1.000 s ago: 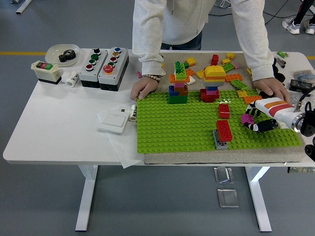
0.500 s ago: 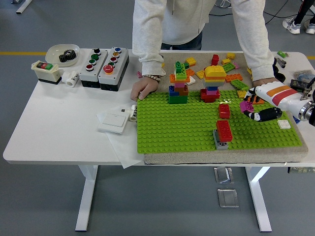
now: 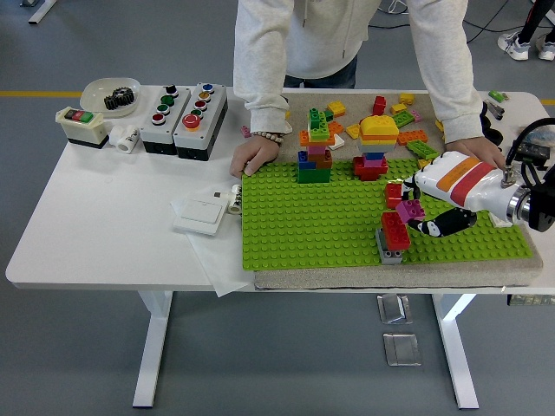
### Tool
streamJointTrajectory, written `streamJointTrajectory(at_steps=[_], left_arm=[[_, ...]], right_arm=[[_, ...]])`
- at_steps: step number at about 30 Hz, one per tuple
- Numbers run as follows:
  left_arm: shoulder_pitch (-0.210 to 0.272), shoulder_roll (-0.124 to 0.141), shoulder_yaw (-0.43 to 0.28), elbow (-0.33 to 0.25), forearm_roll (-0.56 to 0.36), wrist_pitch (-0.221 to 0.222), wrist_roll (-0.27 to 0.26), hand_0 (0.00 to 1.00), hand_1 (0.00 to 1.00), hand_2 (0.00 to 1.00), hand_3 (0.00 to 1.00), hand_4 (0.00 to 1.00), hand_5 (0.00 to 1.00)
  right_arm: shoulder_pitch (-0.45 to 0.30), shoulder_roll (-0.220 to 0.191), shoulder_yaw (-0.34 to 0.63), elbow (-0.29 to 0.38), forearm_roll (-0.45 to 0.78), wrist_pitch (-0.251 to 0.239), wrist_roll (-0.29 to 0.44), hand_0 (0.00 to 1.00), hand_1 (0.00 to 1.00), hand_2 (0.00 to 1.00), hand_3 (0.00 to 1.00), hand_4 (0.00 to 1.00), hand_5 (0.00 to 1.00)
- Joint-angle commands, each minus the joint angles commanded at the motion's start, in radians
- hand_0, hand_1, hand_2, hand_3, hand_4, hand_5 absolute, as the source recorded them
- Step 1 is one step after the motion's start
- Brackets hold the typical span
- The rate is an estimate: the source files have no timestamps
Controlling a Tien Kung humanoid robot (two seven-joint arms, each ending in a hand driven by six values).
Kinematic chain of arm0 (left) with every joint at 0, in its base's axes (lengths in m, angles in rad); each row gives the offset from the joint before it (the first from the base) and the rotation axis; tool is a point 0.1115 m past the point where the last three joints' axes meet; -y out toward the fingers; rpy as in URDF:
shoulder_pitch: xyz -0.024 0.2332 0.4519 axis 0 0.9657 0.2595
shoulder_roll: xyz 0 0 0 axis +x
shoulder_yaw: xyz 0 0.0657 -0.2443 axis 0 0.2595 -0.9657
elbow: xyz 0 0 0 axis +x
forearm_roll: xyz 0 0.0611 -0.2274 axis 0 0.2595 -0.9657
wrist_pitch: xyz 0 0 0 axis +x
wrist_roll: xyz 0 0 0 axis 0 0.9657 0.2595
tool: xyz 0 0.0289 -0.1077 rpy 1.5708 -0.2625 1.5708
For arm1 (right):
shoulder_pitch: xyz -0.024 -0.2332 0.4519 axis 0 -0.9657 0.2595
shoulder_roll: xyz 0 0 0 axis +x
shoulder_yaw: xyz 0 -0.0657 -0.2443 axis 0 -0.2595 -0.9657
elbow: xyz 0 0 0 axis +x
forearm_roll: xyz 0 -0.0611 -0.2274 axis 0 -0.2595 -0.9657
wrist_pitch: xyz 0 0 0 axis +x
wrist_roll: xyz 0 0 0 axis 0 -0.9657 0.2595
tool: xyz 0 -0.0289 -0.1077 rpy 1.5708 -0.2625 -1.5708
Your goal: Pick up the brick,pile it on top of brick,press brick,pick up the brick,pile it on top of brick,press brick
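Grey floor surrounds a white table (image 3: pixel 104 234), with a yellow line running across it at the far left. On the table's right half a grey mat (image 3: pixel 347 279) carries a green baseplate (image 3: pixel 312 225). A person (image 3: pixel 347 35) in a pale sweatshirt leans in from the far side, one hand (image 3: pixel 254 156) pressed on the plate's far left corner, the other hand (image 3: pixel 475 149) resting at its far right, partly behind the robot's arm.

From the right edge the right hand (image 3: pixel 425 212) reaches in over the plate, white shell with orange and red stripes, black fingers (image 3: pixel 442 224) curled around a pink brick (image 3: pixel 409 211). That brick hangs just above and beside the red brick (image 3: pixel 395 230), which sits on a grey brick (image 3: pixel 390 253) near the plate's front edge. A second red brick (image 3: pixel 395 192) stands just behind.

At the plate's far edge are two towers: a green-topped tower (image 3: pixel 314 149) and a yellow-topped tower (image 3: pixel 375 146). Loose bricks (image 3: pixel 408 113) lie scattered behind them.

On the table's left are two button boxes (image 3: pixel 185 111), a switch box (image 3: pixel 80 124), a bowl (image 3: pixel 108 91) holding a dark gear, and a white wall switch (image 3: pixel 201 212) on a sheet of paper (image 3: pixel 217 260).
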Motion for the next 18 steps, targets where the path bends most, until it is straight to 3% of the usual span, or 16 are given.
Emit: streamJointTrajectory(at_steps=[5,18], left_arm=[[0.0,0.001,0.004,0.0,-0.01,0.001,0.0,0.813,0.713,0.604,0.542,0.537,0.552],[0.0,0.002,0.01,0.0,-0.015,0.001,0.0,0.807,0.712,0.605,0.542,0.536,0.552]], right_arm=[[0.0,0.013,-0.01,0.02,-0.022,0.01,-0.055,0.559,0.505,0.55,0.501,0.637,0.376],[0.015,0.03,-0.043,0.028,-0.009,0.049,-0.083,0.559,0.508,0.552,0.5,0.648,0.381]])
